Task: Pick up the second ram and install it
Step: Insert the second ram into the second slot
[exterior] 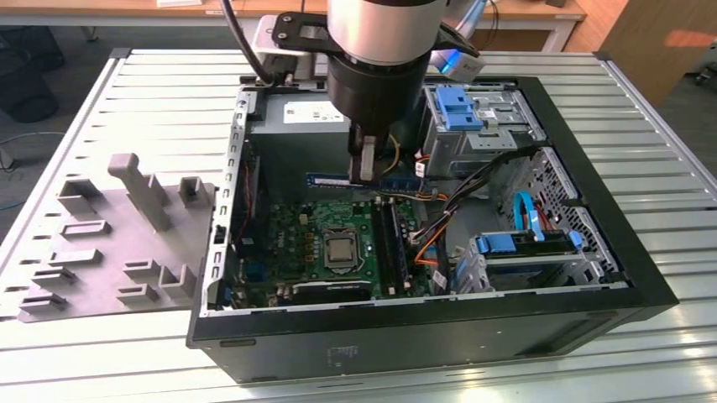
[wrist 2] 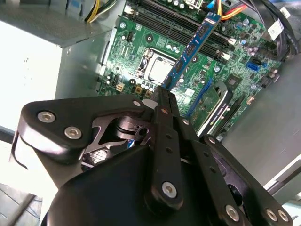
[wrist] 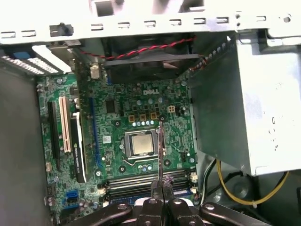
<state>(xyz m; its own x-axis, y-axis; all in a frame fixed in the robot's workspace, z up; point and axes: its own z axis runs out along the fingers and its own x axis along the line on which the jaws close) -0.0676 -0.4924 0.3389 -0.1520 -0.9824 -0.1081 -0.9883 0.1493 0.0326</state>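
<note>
second ram (wrist 2: 191, 48): long thin stick, blue-labelled, clamped near its middle in the jaws, raised above the motherboard (wrist 2: 136, 52).

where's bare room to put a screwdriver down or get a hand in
Bare slatted table beyond the grey fixture, and a strip at the exterior view's right of the case. Crowded inside: the gripper holds the second ram over the motherboard, cables alongside.

The arm (exterior: 375, 50) hangs straight down over the middle of the table (exterior: 134, 92), wrist vertical. Its pincer (exterior: 361, 175) points down, both slim fingers (wrist 2: 164, 113) drawn close together, clamped on the ram (wrist 2: 190, 49).
</note>
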